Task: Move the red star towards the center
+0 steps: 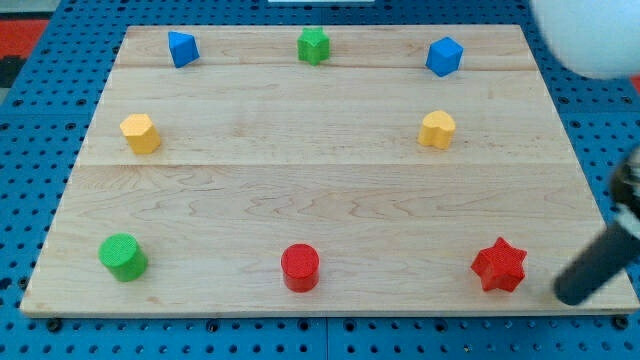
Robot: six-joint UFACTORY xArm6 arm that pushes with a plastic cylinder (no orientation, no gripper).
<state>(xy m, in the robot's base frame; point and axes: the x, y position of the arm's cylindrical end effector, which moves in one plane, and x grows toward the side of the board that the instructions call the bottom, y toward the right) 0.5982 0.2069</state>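
Observation:
The red star (pixel 499 265) lies near the wooden board's (pixel 320 190) bottom right corner. My tip (pixel 570 293) is the lower end of the dark rod coming in from the view's right edge. It sits just right of and slightly below the red star, apart from it by a small gap.
A red cylinder (pixel 300 267) sits at bottom centre, a green cylinder (pixel 123 257) at bottom left. Yellow blocks sit at left (pixel 140 133) and right (pixel 436 129). Along the top are a blue block (pixel 182 48), a green star (pixel 313 45) and a blue cube (pixel 444 56).

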